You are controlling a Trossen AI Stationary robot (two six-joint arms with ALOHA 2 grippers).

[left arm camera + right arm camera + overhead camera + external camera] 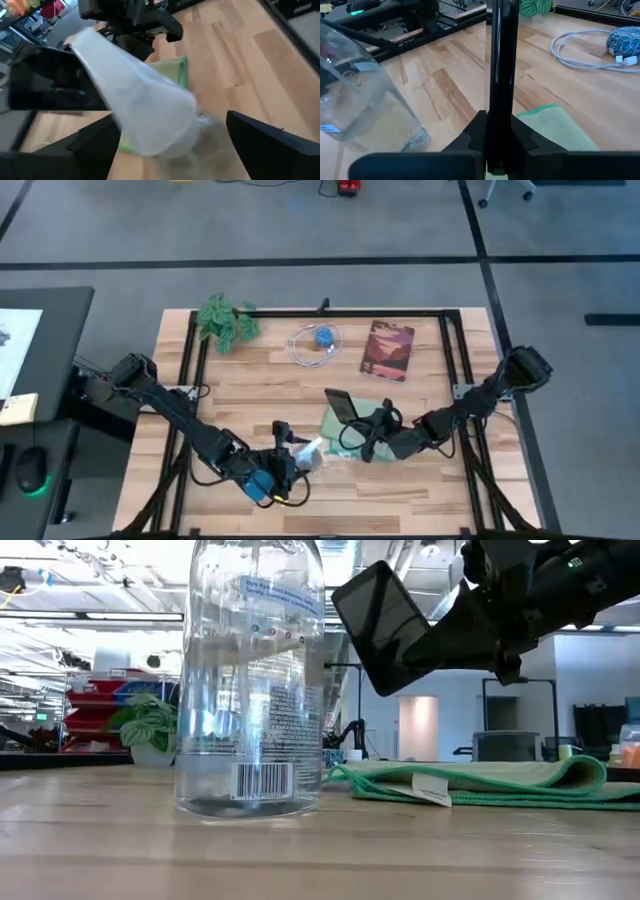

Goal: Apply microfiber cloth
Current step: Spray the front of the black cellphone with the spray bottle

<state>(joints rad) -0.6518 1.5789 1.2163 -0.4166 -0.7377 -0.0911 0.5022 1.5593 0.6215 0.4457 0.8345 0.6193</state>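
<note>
Overhead camera looking straight down, table-height camera right beside the clear plastic bottle (pixel 250 680), both wrist cameras close on the same bottle (pixel 360 100)

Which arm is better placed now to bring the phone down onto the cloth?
Right. Its gripper already holds the phone just above the cloth; the left gripper is at the bottle.

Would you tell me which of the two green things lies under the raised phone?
The cloth, flat below the phone; the plant stands at the far edge.

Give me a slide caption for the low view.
Right gripper holds a phone above the cloth, beside a clear bottle.
</note>
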